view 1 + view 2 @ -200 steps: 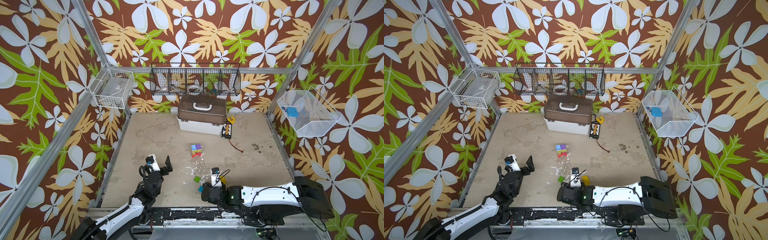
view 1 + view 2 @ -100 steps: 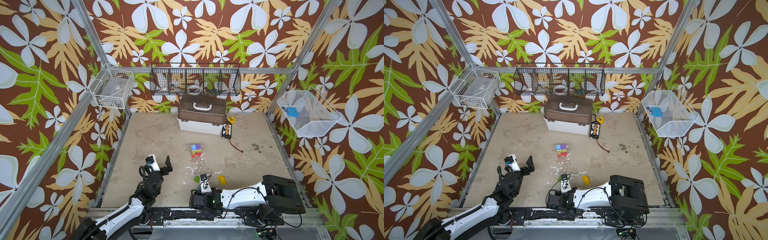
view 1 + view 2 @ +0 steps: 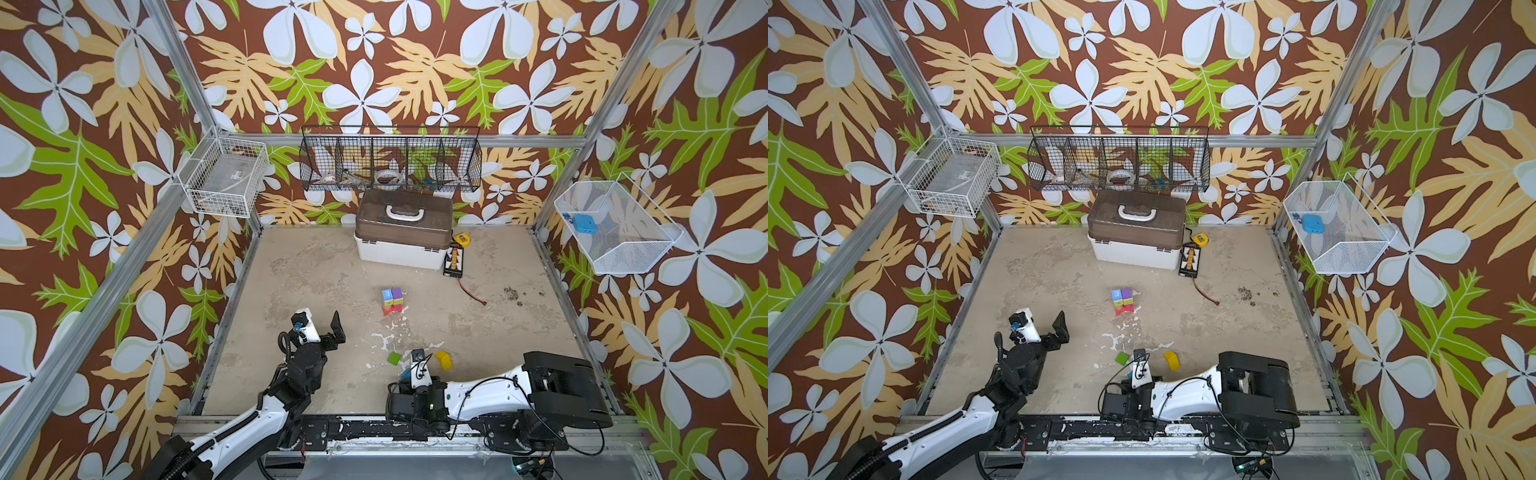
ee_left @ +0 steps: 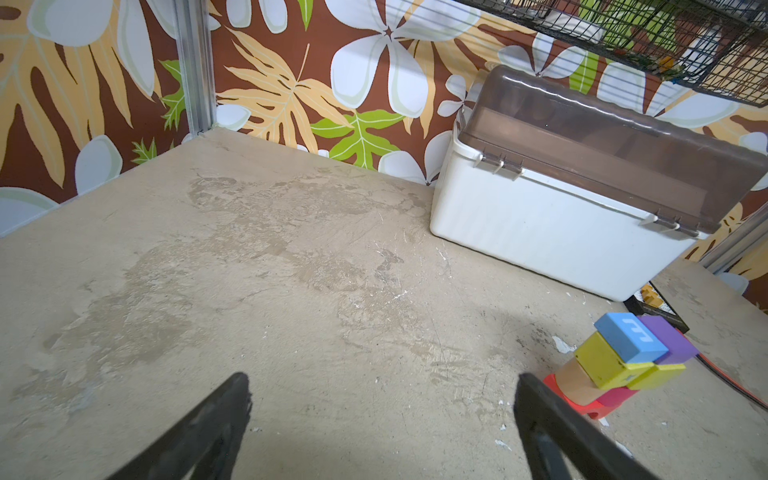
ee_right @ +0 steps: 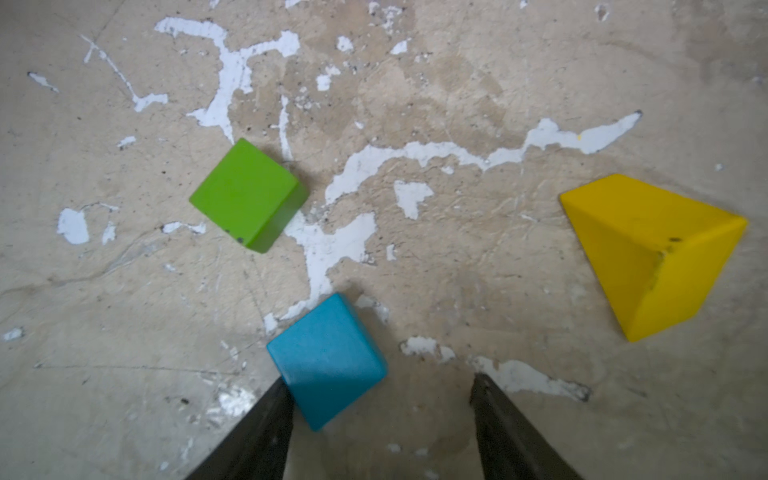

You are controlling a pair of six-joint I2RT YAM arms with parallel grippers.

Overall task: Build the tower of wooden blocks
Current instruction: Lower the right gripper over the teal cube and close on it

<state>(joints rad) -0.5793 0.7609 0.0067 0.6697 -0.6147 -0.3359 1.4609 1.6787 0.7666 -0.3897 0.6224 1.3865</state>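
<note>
**Teal cube at the right jaws**

Right jaws stand spread, low over the counter (image 3: 316, 282). The teal cube (image 5: 328, 359) rests against one finger (image 5: 257, 436), clear of the other. Green cube (image 5: 249, 195) and yellow wedge (image 5: 652, 253) lie loose just beyond. Left jaws gape wide, holding nothing. The tower (image 3: 392, 300), red base, blue and purple on top, stands mid-counter, well apart from both arms, before the brown-lidded white box (image 3: 403, 232)

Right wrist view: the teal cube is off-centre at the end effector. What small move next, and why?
Probably shift the right end effector sideways toward the teal cube before closing. Its jaws stand open, the cube lies against one finger, and the rest of the gap is empty.
</note>
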